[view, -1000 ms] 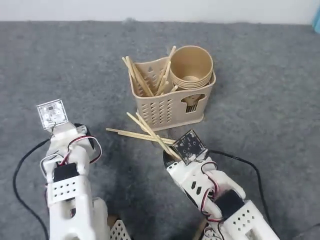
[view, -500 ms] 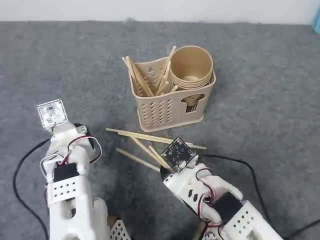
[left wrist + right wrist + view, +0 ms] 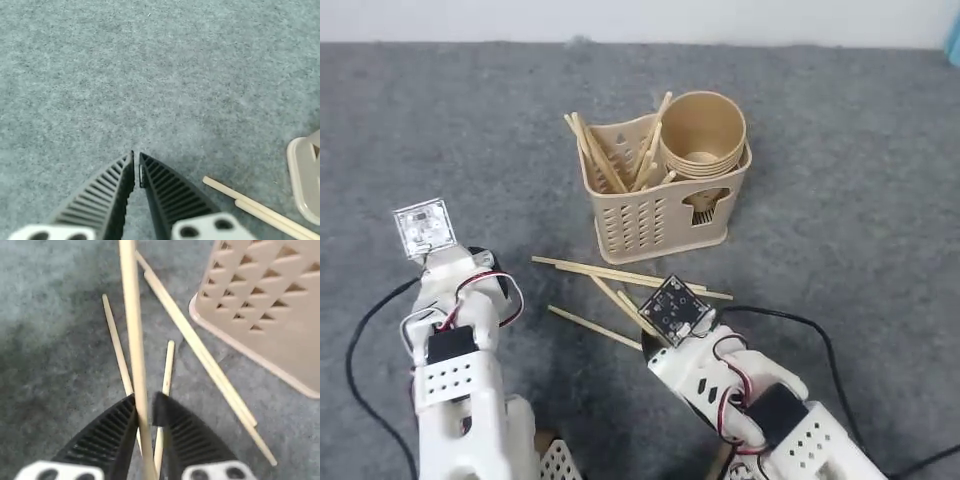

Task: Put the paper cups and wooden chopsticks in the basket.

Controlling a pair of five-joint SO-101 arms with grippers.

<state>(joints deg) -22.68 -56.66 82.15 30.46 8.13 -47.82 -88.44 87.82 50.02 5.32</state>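
The beige basket point(image 3: 660, 205) stands mid-table with stacked paper cups point(image 3: 703, 130) and several chopsticks point(image 3: 608, 155) in it. My right gripper point(image 3: 145, 400) is low over the carpet in front of the basket point(image 3: 265, 300), shut on one wooden chopstick point(image 3: 131, 335) that slants out ahead of it point(image 3: 613, 296). Two loose chopsticks point(image 3: 116, 347) lie under it, and a long pair point(image 3: 200, 355) lies along the basket's foot point(image 3: 620, 272). My left gripper point(image 3: 136, 159) is shut with nothing in it, above bare carpet.
Grey carpet covers the table. The left arm point(image 3: 455, 330) sits at the front left, away from the basket. The ends of the long pair point(image 3: 255, 207) and a basket corner point(image 3: 306, 175) show beyond the left gripper. Black cables trail beside both arms.
My right arm has drawn back and to the left from the basket with the chopstick. A second loose chopstick slid left and back on the carpet. The left arm kept still.
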